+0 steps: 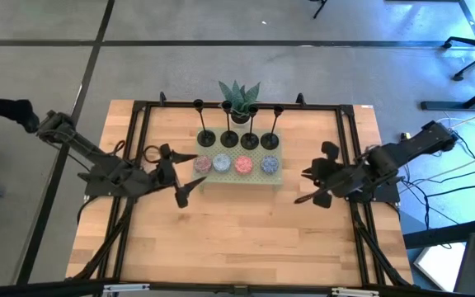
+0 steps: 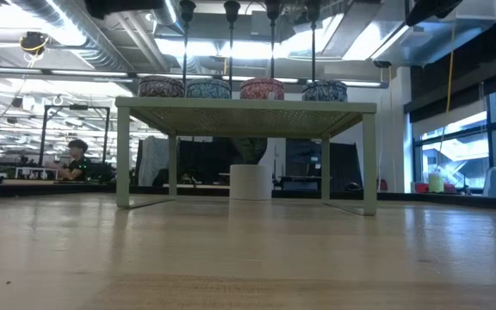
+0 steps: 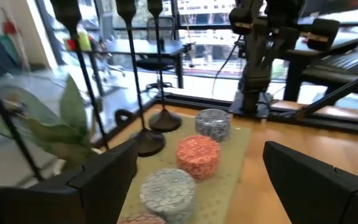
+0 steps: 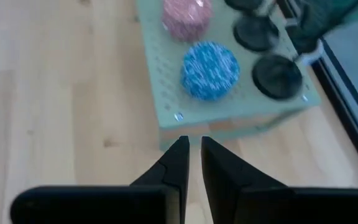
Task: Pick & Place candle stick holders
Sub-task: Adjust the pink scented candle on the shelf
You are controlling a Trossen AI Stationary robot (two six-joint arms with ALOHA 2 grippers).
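Four black candle stick holders (image 1: pixel 228 137) stand upright in a row on their round bases, along the far edge of a pale green perforated stand (image 1: pixel 256 176). In the low view their stems (image 2: pixel 231 43) rise above the stand top. My left gripper (image 1: pixel 176 176) is open and empty at the stand's left end; in its wrist view (image 3: pixel 197 155) the holders' bases (image 3: pixel 165 121) are ahead. My right gripper (image 1: pixel 306 186) is shut and empty, just right of the stand; in its wrist view (image 4: pixel 191 146) it is short of the stand's near corner.
Four round speckled candles (image 1: pixel 222 163) sit in a row on the stand's near half, in front of the holders. A potted plant (image 1: pixel 239 99) stands behind the stand. A black frame (image 1: pixel 138 124) runs round the table. Bare wood (image 1: pixel 237 239) lies toward the near edge.
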